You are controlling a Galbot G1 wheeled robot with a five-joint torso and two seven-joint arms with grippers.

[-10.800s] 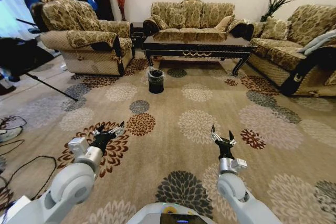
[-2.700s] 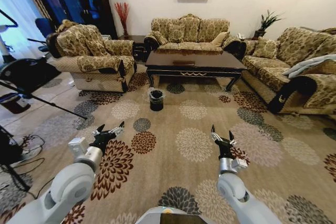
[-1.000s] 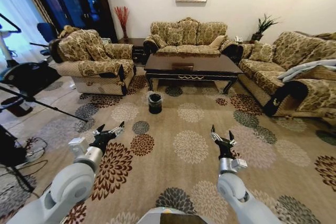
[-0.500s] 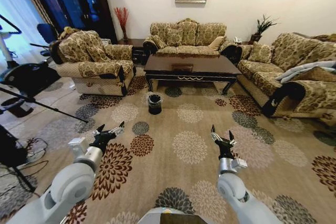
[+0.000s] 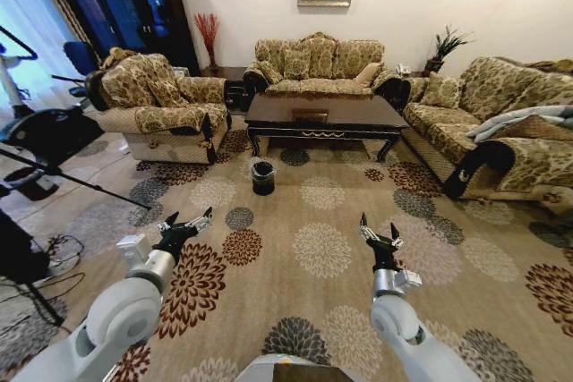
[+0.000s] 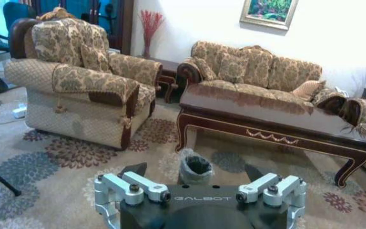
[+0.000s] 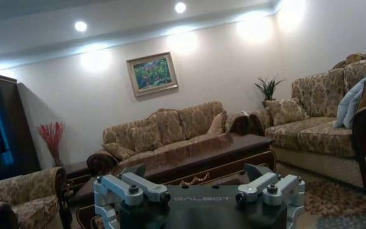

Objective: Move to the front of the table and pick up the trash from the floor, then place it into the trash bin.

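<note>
The long dark brown table [image 5: 318,116] stands across the room in front of the back sofa; the left wrist view shows its gold-trimmed edge [image 6: 278,137], and its glossy top [image 7: 202,151] appears in the right wrist view. The small black trash bin [image 5: 262,177] with a clear liner stands on the carpet before the table's left end, also in the left wrist view [image 6: 196,166]. I cannot make out the trash on the patterned carpet. My left gripper [image 5: 186,221] [image 6: 192,171] and right gripper [image 5: 378,230] [image 7: 196,171] hang open and empty over the carpet, well short of the bin.
An armchair [image 5: 157,105] stands left of the table, a sofa [image 5: 318,58] behind it and another sofa [image 5: 501,123] on the right. A black stand with tripod legs [image 5: 45,136] and cables lies at the far left. Open flowered carpet [image 5: 313,248] stretches between me and the bin.
The whole picture has shifted slightly, so the camera has moved; more of the far wall shows. Both arms hold the same pose with their fingers open.
</note>
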